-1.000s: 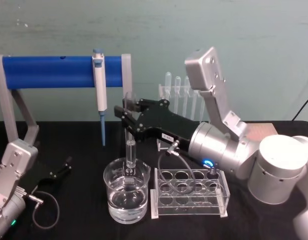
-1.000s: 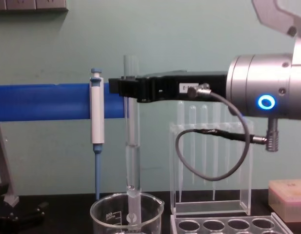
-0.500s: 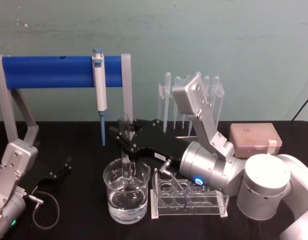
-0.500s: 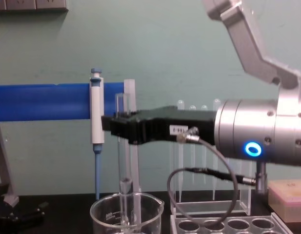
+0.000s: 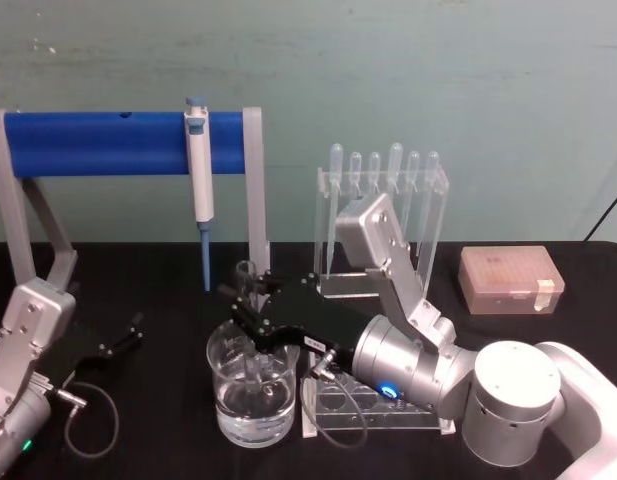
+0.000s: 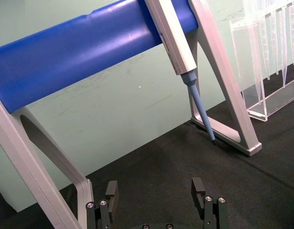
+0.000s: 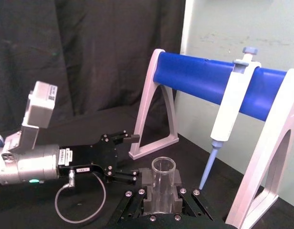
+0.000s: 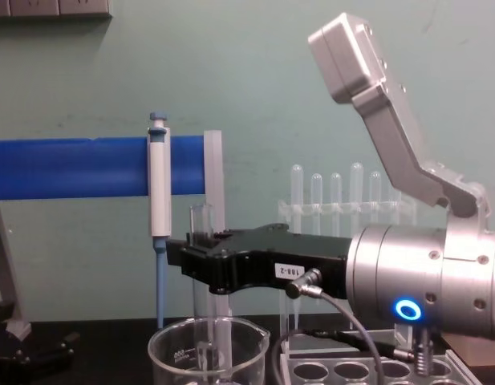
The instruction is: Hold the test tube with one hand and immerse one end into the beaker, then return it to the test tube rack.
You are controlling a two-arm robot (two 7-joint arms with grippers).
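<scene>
Holding the tube (image 5: 246, 275) upright, right gripper (image 5: 250, 318) with fingers clamped near its top, lower end down inside the beaker (image 5: 226, 408) at near centre, rack (image 5: 340, 398) just right of it, left gripper (image 5: 126, 336) resting at near left, fingers apart.

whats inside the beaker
The test tube, held upright by the right gripper, reaches down into the beaker, which holds clear liquid at the bottom. The gripper covers the tube's middle; its tip is unclear.
</scene>
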